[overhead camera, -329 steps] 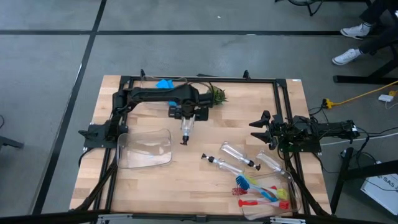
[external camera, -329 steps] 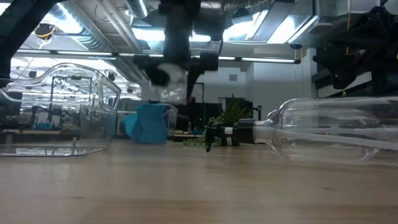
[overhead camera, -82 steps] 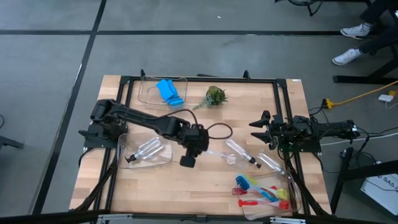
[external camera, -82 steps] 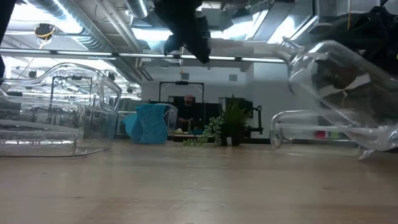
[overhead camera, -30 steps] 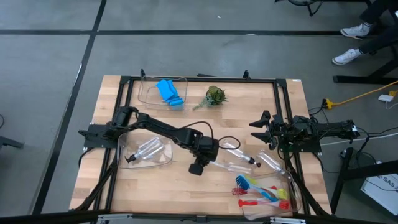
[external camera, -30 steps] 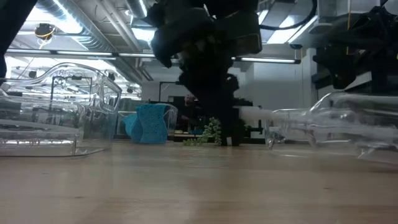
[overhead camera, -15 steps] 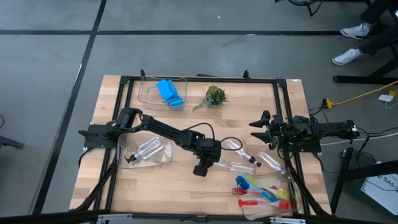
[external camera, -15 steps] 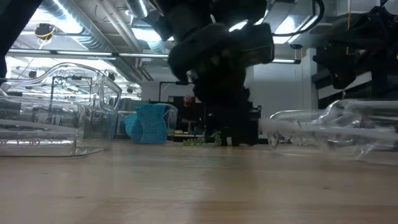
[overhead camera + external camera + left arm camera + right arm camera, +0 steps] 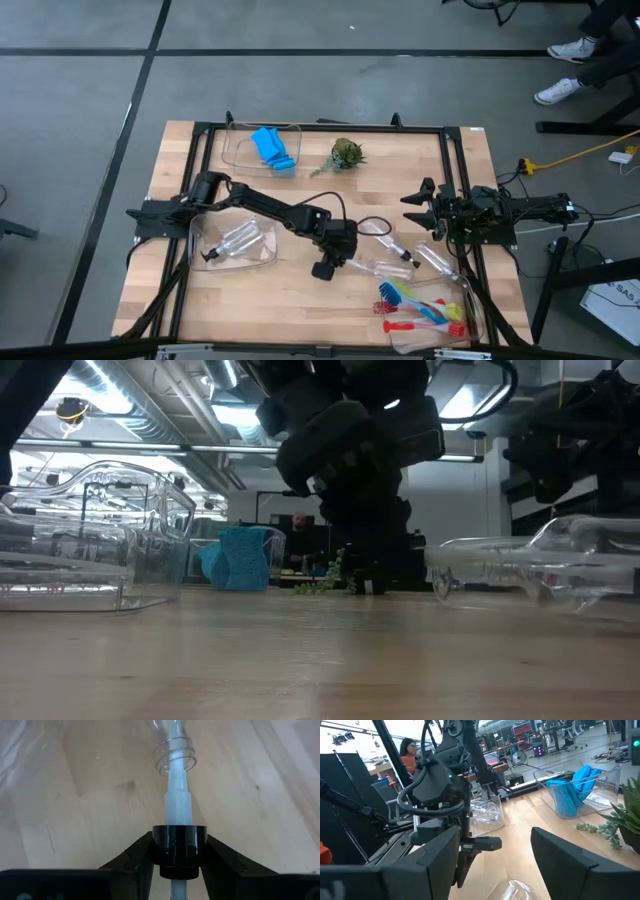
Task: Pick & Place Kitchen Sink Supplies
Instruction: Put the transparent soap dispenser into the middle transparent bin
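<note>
The left tool (image 9: 177,865) is low over the middle of the counter (image 9: 300,300), clenched on the black pump collar (image 9: 178,845) of a clear bottle (image 9: 380,267) that lies on its side. The wrist view shows both fingers pressed against the collar, with the white stem running on into the bottle's threaded neck (image 9: 173,755) — the collar looks pulled clear of the neck, so the pump seems partly unscrewed or drawn out.

That is the main risk. On a lift the tool may come away with only the pump, leaving the bottle behind or letting it drop off the stem. The grip is also on a smooth, narrow ring, so the long body could swing and slip.

Two more bottles (image 9: 432,258) lie just beside it toward the right arm and could be knocked and roll. One bottle already rests in the near bin (image 9: 205,262); the sponge (image 9: 271,147) sits in the far bin (image 9: 232,156), and the brushes (image 9: 425,310) lie at the counter's front right.

The right tool (image 9: 425,212) waits at the right edge, released, its fingers well apart.
</note>
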`<action>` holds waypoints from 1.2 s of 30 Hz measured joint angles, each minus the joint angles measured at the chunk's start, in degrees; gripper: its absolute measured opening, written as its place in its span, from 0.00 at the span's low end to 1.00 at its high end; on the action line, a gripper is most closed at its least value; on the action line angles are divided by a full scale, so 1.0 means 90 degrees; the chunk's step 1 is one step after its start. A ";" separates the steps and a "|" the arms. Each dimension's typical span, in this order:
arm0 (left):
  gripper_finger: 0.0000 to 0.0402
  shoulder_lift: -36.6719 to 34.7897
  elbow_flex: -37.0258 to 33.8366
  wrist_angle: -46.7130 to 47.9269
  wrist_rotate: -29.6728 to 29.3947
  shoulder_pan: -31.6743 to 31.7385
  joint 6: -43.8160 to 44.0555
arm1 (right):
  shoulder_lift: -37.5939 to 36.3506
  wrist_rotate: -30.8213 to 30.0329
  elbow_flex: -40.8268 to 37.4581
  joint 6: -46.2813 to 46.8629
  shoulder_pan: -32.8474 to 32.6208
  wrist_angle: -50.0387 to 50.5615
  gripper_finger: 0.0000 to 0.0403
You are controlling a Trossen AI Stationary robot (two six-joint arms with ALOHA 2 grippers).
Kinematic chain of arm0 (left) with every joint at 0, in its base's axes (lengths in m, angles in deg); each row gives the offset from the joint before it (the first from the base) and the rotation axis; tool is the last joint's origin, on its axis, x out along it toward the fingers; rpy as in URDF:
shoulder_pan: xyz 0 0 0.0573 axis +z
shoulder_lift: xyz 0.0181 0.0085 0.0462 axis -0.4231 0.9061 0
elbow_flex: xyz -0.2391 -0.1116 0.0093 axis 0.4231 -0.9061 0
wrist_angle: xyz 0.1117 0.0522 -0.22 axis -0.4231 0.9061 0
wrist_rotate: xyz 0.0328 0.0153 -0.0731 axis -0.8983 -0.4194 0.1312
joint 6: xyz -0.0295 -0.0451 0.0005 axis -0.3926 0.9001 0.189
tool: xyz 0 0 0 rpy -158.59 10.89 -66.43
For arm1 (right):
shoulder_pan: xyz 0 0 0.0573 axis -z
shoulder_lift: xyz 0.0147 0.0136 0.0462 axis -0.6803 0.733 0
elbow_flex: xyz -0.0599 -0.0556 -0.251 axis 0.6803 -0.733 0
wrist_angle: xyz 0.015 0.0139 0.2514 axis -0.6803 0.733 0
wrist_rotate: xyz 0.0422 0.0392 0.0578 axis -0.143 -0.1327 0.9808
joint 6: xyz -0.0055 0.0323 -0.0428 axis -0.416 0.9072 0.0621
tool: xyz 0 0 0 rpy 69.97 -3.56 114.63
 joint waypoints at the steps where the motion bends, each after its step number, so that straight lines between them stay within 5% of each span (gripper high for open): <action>1: 0.32 0.0000 0.0000 0.0002 0.0001 -0.0001 -0.0016 | 0.0000 -0.0028 0.0001 0.0001 0.0000 -0.0003 0.61; 21: 0.33 0.0000 0.0000 -0.1015 -0.0157 -0.0008 0.0891 | 0.0002 0.0514 0.0003 0.4330 -0.0002 -0.0293 0.61; 27: 0.33 -0.0002 0.0000 -0.1011 -0.0220 -0.0008 0.1166 | 0.0815 0.0811 0.1151 0.3549 -0.0214 0.1392 0.61; 36: 0.33 -0.0002 0.0000 -0.0974 -0.0355 -0.0039 0.1544 | 0.3638 0.1046 0.4021 0.1756 -0.0691 0.4676 0.61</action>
